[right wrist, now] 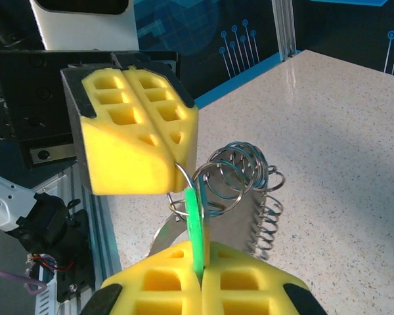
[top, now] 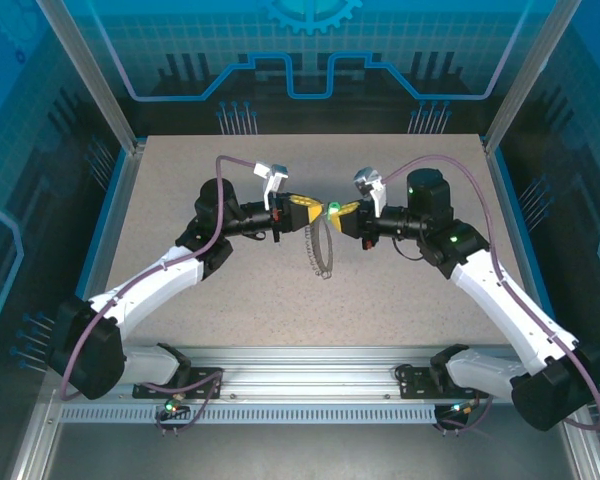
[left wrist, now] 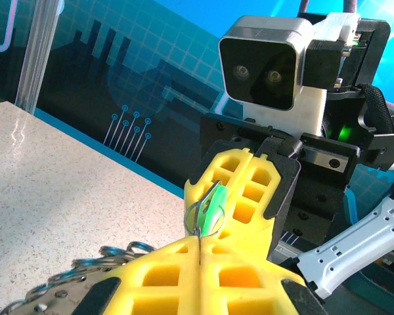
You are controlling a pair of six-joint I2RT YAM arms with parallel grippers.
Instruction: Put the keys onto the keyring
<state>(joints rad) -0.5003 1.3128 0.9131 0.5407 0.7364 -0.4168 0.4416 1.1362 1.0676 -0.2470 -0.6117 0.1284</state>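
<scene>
Green plastic marks the key [right wrist: 196, 223], pinched by its tag in the right pincer [right wrist: 200, 279], whose yellow pads are closed tight on it. Facing it, the left pincer [right wrist: 167, 147] is also closed, gripping a strand of the keyring [right wrist: 240, 174]. The rest of the ring, with its silvery links, hangs down from that grip towards the table [top: 180, 180]. Both things are held up in mid-air between the two arms, tip to tip, with the key touching or just crossing a thin wire loop of the ring. Picking up and lining up look done. Whether the key is actually threaded onto the loop I cannot tell, as the wires overlap. By my reckoning, the threading itself and the letting go are left to do
</scene>
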